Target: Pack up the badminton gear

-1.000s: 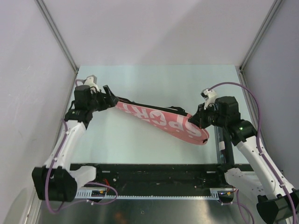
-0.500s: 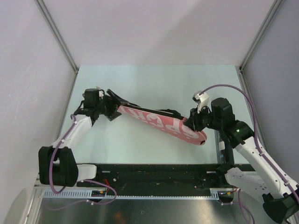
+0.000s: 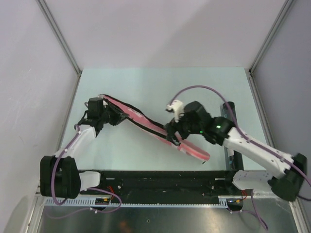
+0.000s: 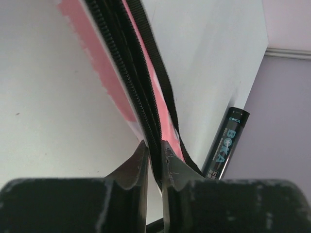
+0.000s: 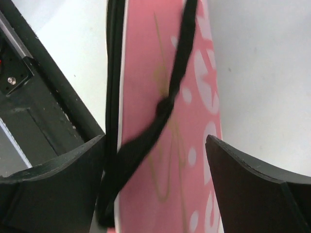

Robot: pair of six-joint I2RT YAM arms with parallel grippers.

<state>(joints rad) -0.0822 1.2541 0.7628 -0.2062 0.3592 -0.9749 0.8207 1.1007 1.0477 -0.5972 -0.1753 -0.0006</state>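
Note:
The pink racket-shaped bag point(image 3: 146, 124) with black zip edging runs slantwise across the table, turned partly on its edge. My left gripper point(image 3: 114, 114) is shut on the black zip edge point(image 4: 154, 145) at the bag's narrow end, with the pink cloth point(image 4: 104, 73) stretching away from the fingers. My right gripper point(image 3: 175, 135) hovers over the middle of the bag, open. Its fingers point(image 5: 73, 170) stand wide on either side of the pink face point(image 5: 194, 160) and a knotted black strap point(image 5: 167, 109). A dark cylindrical tube point(image 3: 228, 108) lies at the right, partly hidden by the right arm.
The tube point(image 4: 225, 143) with blue lettering rests beside the right wall. A black rail point(image 3: 160, 177) lines the table's near edge, close under the bag's wide end. Grey walls point(image 3: 43, 97) enclose the table on three sides.
My right gripper let go of the bag's wide end, opened, and swung left over its middle. My left gripper closed on the narrow end. The bag twisted onto its edge.

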